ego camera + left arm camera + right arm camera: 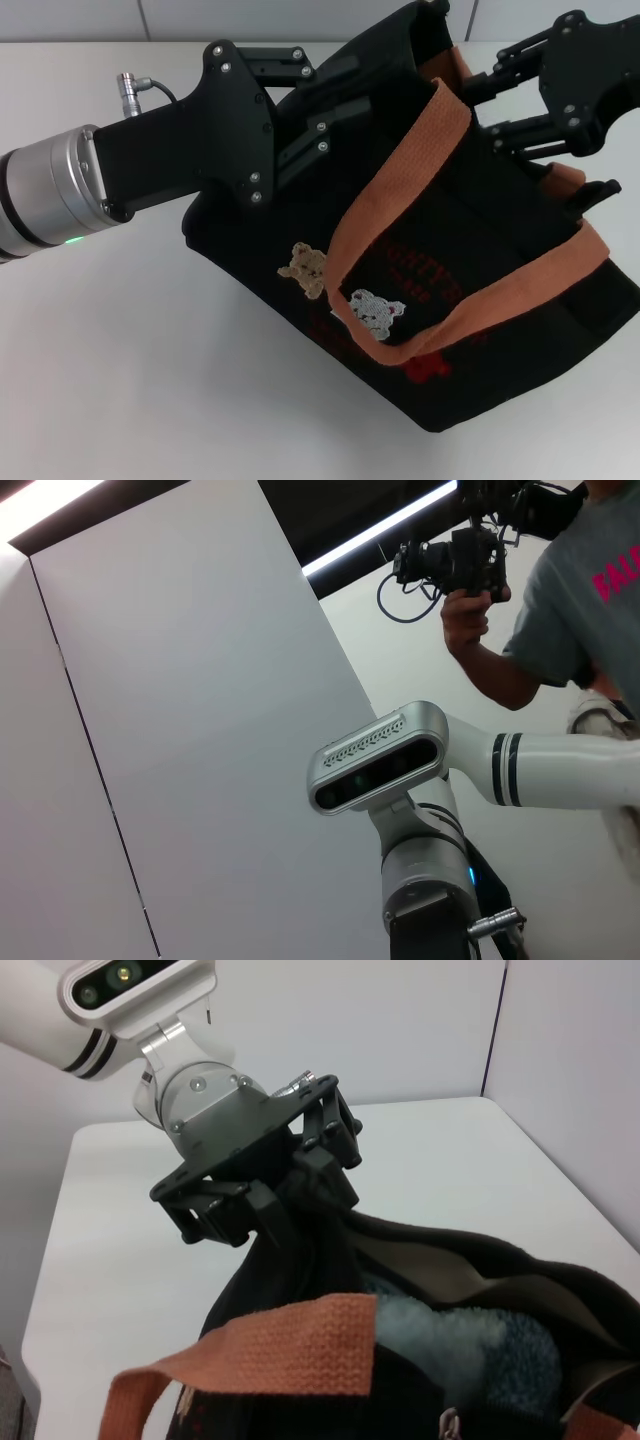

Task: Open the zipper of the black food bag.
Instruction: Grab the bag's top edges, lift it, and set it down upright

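Gripping soft black food bag [480,300] | left claw [300,1195] | woven orange strap [400,190]

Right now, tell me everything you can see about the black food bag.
The black food bag is a boxy soft fabric tote, tilted on the white table. It has orange-brown straps, two bear patches and red print on its front. Its top gapes open, showing something pale blue and fluffy inside. The left claw grips one end of the rim; the right claw is at the other.
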